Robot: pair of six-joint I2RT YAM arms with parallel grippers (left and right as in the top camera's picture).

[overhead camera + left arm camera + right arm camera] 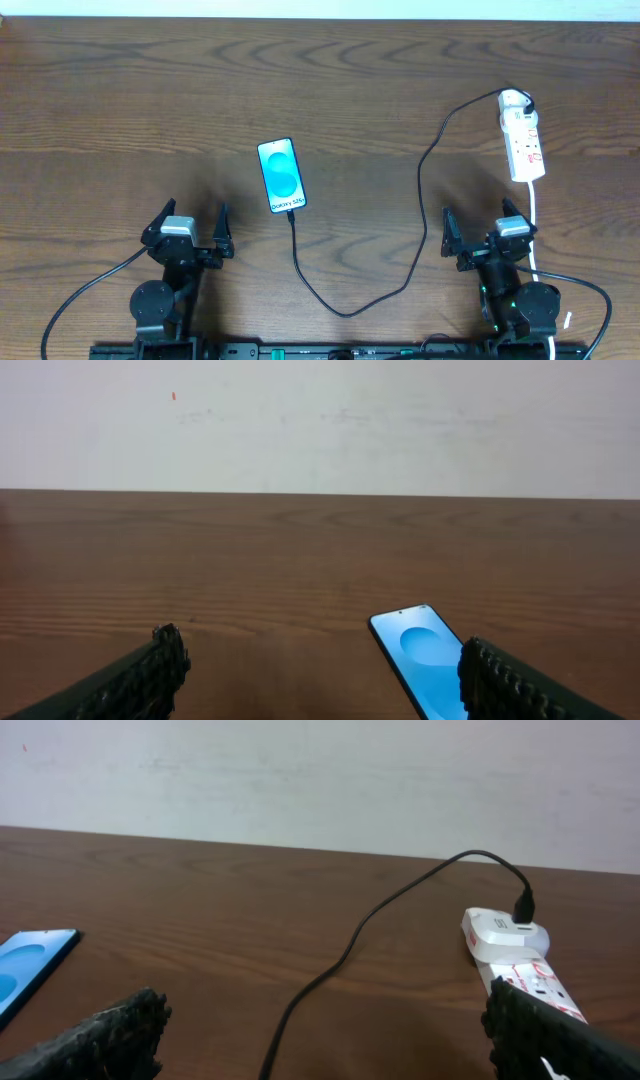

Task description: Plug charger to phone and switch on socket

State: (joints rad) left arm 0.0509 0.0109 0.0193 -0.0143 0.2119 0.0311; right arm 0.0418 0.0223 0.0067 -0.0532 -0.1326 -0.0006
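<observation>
Overhead. Phone (280, 175) lies flat on the table (120, 110) at centre frame, screen up and lit blue, slightly tilted. Charger (345, 312) tip meets the phone's lower edge. The cable loops down to lower centre, climbs right, and ends at a white adapter (514, 100) on the top end of the socket (524, 145). Socket lies lengthwise top to bottom, upper right. Its white cord (537, 215) runs down past the right gripper (478, 222). Switch state: cannot tell. Left gripper (193, 220) at lower left, jaws spread, holding nothing, near the phone but apart. Right gripper at lower right, jaws likewise spread, empty.
</observation>
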